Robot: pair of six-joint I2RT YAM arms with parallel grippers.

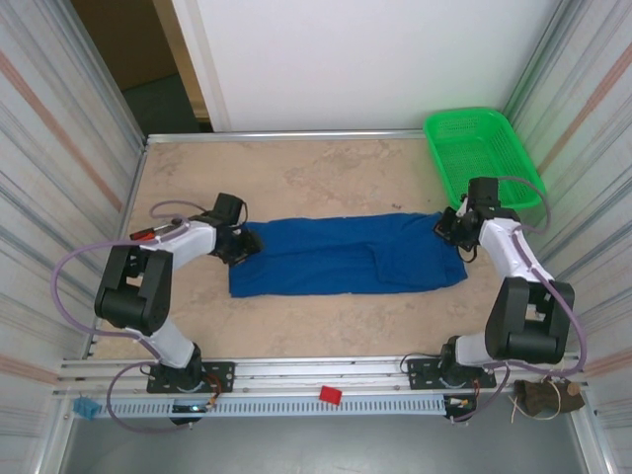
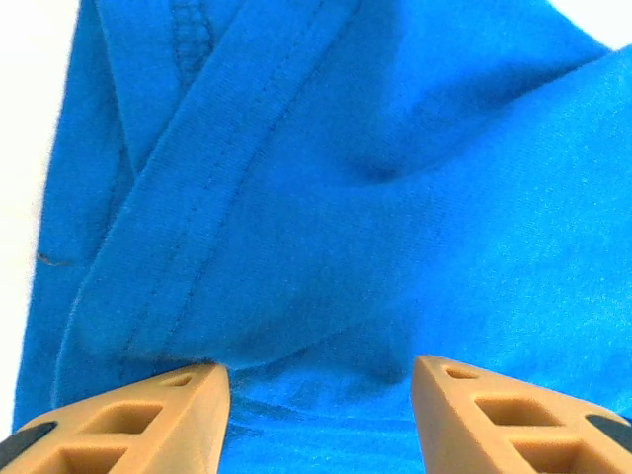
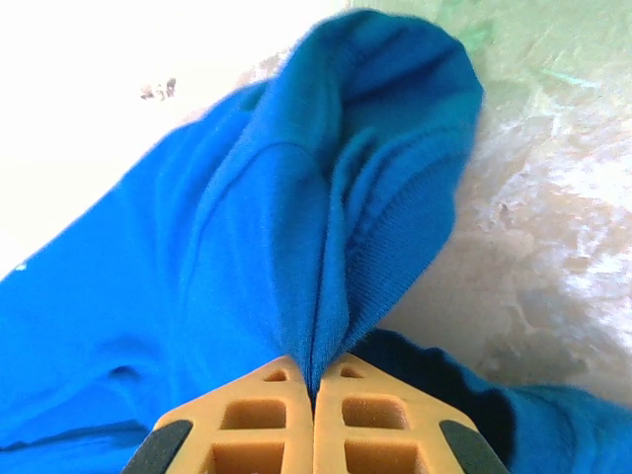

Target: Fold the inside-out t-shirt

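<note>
the beige table (image 1: 296,178) is seen from above, with the inside-out t-shirt (image 1: 346,255) laid across its middle as a long band running from 9 to 3 o'clock. a green mesh basket (image 1: 479,148) is set in the 2 o'clock corner, apart from the cloth. at the shirt's 3 o'clock end the right gripper (image 3: 314,380) is clamped tight on a pinched ridge of fabric. at the 9 o'clock end the left gripper (image 2: 316,380) is held about half apart, with hemmed cloth lying between and beyond its tips and nothing pinched. a lopsided lift is judged the likeliest fault: were only the right end raised, the band would be dragged and twisted. too many layers could also be caught by the left claw. counted: one table, one t-shirt, one basket, two grippers.
</note>
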